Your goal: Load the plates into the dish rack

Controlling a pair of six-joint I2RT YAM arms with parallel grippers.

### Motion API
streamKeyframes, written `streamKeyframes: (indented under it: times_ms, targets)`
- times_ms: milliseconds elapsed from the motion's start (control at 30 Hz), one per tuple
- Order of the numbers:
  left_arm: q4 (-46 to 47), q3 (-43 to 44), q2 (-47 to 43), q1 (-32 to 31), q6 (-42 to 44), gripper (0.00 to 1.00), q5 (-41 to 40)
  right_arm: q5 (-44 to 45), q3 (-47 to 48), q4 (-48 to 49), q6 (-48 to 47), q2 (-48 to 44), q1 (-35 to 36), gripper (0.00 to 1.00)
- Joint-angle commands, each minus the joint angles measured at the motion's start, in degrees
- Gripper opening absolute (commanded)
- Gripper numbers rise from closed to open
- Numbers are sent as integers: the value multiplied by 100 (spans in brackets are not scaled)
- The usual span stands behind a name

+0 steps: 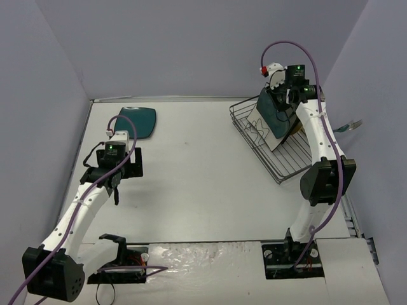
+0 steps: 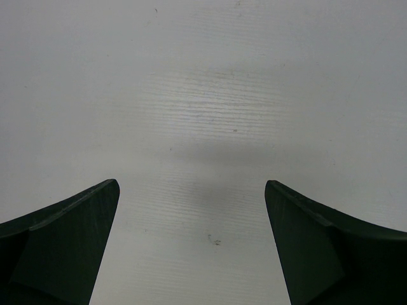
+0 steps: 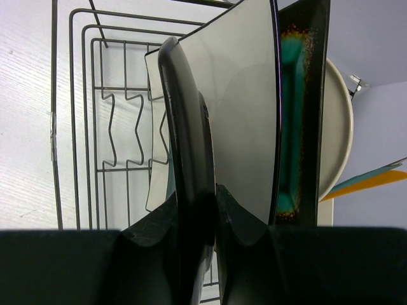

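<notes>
The dish rack point(image 1: 280, 159) stands at the back right, with plates upright in it. My right gripper point(image 1: 283, 99) is shut on the rim of a dark teal plate point(image 1: 269, 108), held upright over the rack. In the right wrist view my gripper point(image 3: 196, 198) pinches this dark plate point(image 3: 187, 121); past it stand a white square plate point(image 3: 245, 95), a brown-rimmed teal plate point(image 3: 297, 114) and a cream round plate point(image 3: 337, 127). A second dark teal plate point(image 1: 137, 121) lies flat at the back left. My left gripper point(image 1: 118, 193) is open and empty over bare table point(image 2: 191, 185).
The rack's wavy wire dividers point(image 3: 121, 130) show to the left of the held plate. Grey walls close the table at the back and sides. A blue and orange object point(image 3: 375, 181) lies beyond the rack at the right edge.
</notes>
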Motion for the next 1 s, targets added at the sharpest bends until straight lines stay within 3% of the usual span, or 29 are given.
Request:
streamKeyframes:
  times_ms: [0,967]
  targets:
    - [260,271,-45,46,34,97,-90,-185,306,682,-115,-89,-31,0]
    - [213,288,52,46,36,97,-69,-704,563,641,465,1048,-10,0]
